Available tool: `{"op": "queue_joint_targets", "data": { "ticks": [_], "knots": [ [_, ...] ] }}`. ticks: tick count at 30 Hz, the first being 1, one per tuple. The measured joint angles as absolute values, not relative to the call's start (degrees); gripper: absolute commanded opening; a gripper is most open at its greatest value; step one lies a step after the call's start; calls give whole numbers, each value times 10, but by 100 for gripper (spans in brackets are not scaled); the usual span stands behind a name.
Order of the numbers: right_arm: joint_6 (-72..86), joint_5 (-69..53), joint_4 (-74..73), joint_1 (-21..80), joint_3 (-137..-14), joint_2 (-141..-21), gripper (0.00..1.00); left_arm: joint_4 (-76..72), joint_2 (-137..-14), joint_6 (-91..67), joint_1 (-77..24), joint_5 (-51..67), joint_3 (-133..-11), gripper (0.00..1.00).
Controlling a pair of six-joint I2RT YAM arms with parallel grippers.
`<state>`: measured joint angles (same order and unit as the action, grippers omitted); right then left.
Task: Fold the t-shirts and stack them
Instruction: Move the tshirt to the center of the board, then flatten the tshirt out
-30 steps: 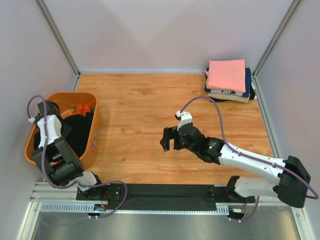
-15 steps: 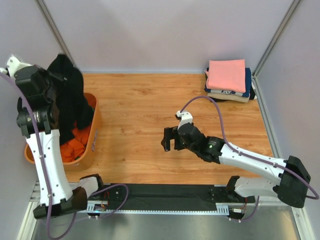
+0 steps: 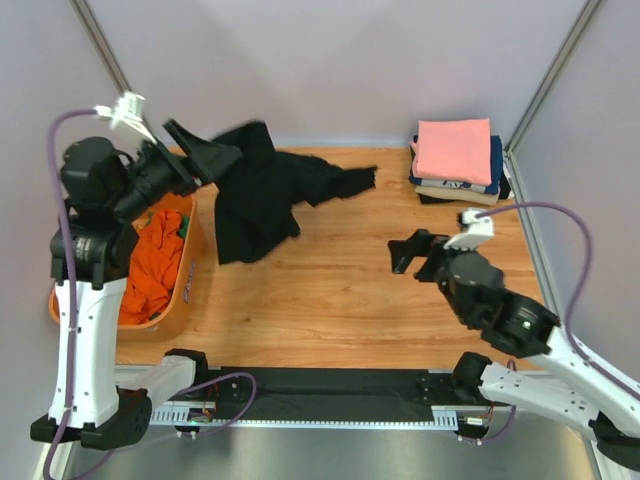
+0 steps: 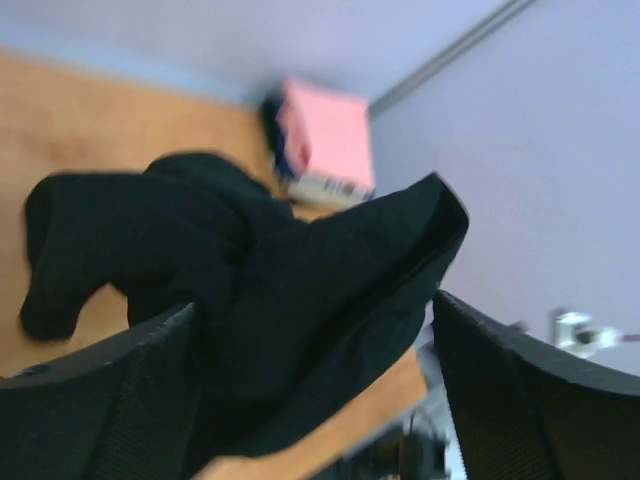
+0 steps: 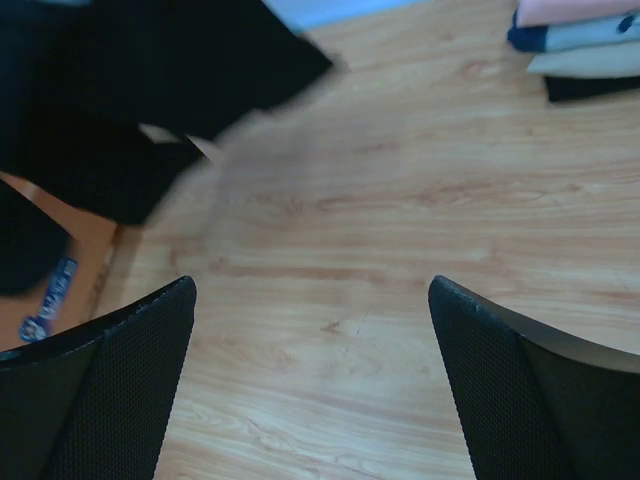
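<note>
A black t-shirt (image 3: 265, 190) hangs spread in the air over the table's back left, blurred in the left wrist view (image 4: 250, 260) and the right wrist view (image 5: 150, 90). My left gripper (image 3: 200, 158) is raised beside its left end. Its jaws (image 4: 315, 330) stand wide open with the cloth lying loose between them, not pinched. An orange t-shirt (image 3: 150, 265) lies in the tub. Folded t-shirts (image 3: 457, 165) are stacked at the back right, with a pink one (image 3: 455, 148) on top. My right gripper (image 3: 418, 252) is open and empty over bare wood (image 5: 312, 330).
The orange plastic tub (image 3: 190, 270) stands at the left edge of the wooden table (image 3: 340, 290). Grey walls and metal corner posts close in the back and both sides. The folded stack also shows in the right wrist view's top right corner (image 5: 585, 40).
My left arm swung the black t-shirt up out of the tub and rightward, then opened its jaws. The shirt now spreads over the table. My right arm drew back to the right.
</note>
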<state>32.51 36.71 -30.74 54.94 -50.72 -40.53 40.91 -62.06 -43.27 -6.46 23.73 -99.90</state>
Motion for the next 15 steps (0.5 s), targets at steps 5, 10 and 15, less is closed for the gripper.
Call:
{"op": "queue_joint_targets", "data": {
  "ticks": [5,10,15],
  "knots": [
    [328,412,-352,549,-529,-281,100,461,-565,-405,-68,256,-792,100],
    [340,407,-377,548,-528,-289,100,521,-478,-389,-68,210,-678,98],
    [364,352,-388,531,-520,-448,100,525,-416,-381,-68,194,-635,96]
  ]
}}
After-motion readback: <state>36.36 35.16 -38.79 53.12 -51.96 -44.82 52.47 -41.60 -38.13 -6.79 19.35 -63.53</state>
